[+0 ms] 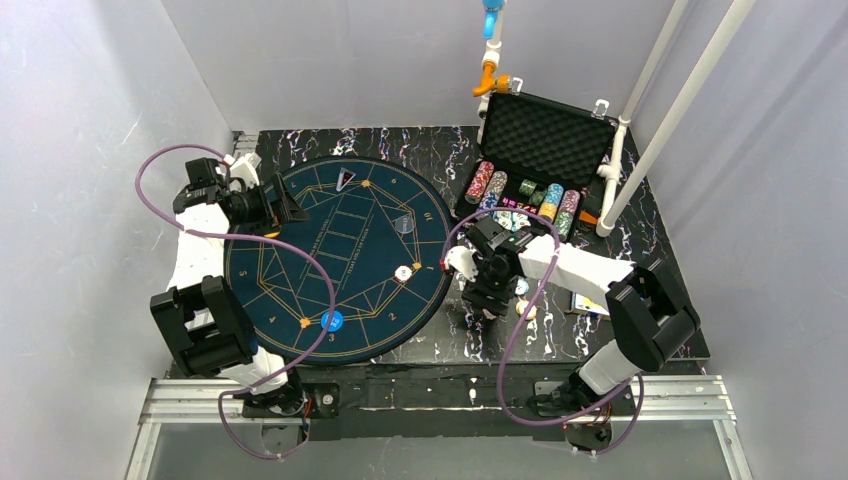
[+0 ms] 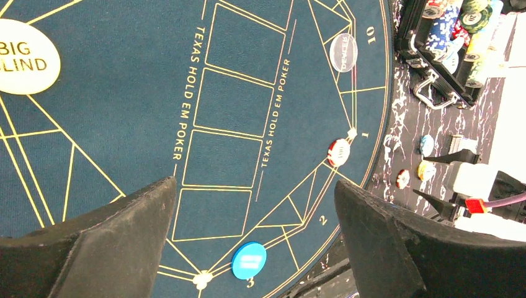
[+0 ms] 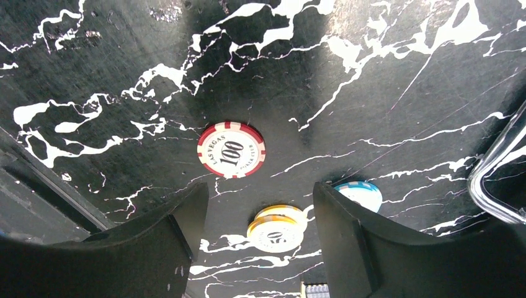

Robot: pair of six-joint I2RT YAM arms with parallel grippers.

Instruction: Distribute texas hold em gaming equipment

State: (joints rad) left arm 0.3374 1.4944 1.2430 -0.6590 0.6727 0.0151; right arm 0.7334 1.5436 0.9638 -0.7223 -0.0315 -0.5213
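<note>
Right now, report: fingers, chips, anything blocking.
Left fingers open, empty, over mat. Right fingers open above yellow chip, red chip close by. Nothing in the way.

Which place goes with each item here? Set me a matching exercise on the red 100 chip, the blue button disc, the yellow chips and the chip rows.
Things:
1. red 100 chip
2. blue button disc
3. yellow chips
4. chip rows

Places:
A. on the round mat, by mark 3
B. in the black case
C. on bare marble tabletop, beyond the right gripper fingertips
D. on the tabletop, in the gap between the right gripper's fingers

Pairs: 1-C; 2-A; 3-D; 4-B
</note>
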